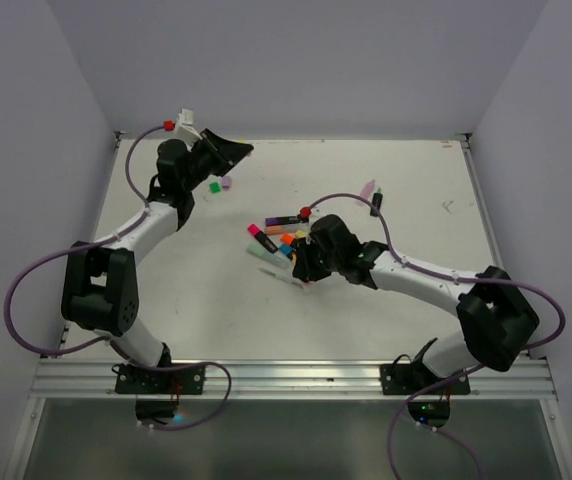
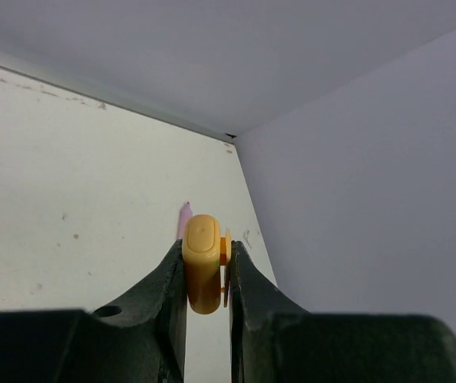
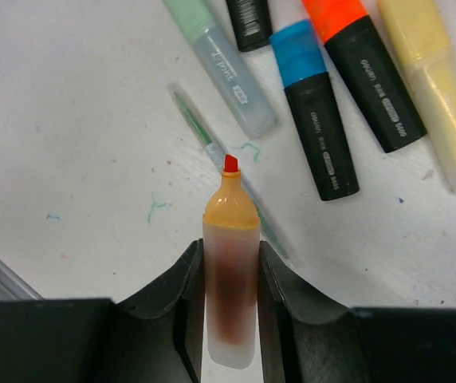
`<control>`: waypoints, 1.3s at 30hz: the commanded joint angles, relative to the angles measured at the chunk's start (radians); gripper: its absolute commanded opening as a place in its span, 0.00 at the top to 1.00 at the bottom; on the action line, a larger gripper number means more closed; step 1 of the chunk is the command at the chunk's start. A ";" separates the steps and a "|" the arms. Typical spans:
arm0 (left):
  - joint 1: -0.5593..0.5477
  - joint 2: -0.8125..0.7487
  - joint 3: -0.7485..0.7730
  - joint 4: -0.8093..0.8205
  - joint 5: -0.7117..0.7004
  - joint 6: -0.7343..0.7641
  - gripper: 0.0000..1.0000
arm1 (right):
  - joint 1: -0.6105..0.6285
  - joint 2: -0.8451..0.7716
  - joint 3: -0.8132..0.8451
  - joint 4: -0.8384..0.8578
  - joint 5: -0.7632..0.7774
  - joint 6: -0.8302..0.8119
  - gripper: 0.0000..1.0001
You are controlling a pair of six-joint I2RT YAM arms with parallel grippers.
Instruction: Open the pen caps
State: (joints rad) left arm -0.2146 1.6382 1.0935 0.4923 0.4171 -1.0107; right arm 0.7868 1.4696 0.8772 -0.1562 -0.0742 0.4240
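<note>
Overhead view of a white table point(image 1: 406, 170) with a cluster of highlighters point(image 1: 278, 235) near its middle, and two robot arms reaching in from the near edge.

The right gripper point(image 3: 230, 249) hangs over the near edge of the cluster. Its jaws are closed narrowly on the pale barrel of an orange highlighter point(image 3: 230, 295), which has no cap. Its bare red-orange tip point(image 3: 230, 163) points at a thin stick point(image 3: 200, 128) lying just near of the cluster.

The left gripper point(image 2: 206, 254) is well to the far left of the cluster, close to the back wall. It pinches the orange cap point(image 2: 202, 271) between its fingers. A green cap point(image 1: 215, 187) and a purple cap point(image 1: 227, 182) lie loose on the table just cluster-side of it.

Inside the cluster, a blue cap point(image 3: 298, 48) and a second orange cap point(image 3: 336, 12) sit on black barrels, so much of the task likely remains.

Likely risks:
- The exposed tip could streak the table or the stick if the pen is lowered nose first.
- Setting the pen down on the cluster could knock the packed pens askew and make later grasps harder.
- The orange cap is rounded and could roll when let go.
- The capped pens lie side by side, so narrow jaws may catch two at once.
</note>
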 commanded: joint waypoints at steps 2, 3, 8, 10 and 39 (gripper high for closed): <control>0.030 -0.020 0.043 -0.143 -0.024 0.114 1.00 | -0.085 -0.061 0.055 -0.072 0.097 0.025 1.00; 0.035 -0.021 0.098 -0.238 -0.084 0.167 1.00 | -0.124 -0.054 0.072 -0.097 0.097 0.022 1.00; 0.046 -0.015 0.117 -0.590 -0.286 0.383 1.00 | -0.378 0.018 0.195 -0.218 0.252 -0.020 1.00; 0.070 -0.031 0.085 -0.612 -0.333 0.408 1.00 | -0.487 0.059 0.244 -0.236 0.229 -0.045 1.00; 0.215 0.480 0.367 -0.647 -0.353 0.445 1.00 | -0.715 0.621 0.668 -0.210 0.303 -0.157 0.95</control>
State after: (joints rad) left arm -0.0086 2.0792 1.3922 -0.1303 0.0456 -0.6014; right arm 0.0772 2.0758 1.5101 -0.3702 0.2012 0.2855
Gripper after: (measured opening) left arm 0.220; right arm 0.288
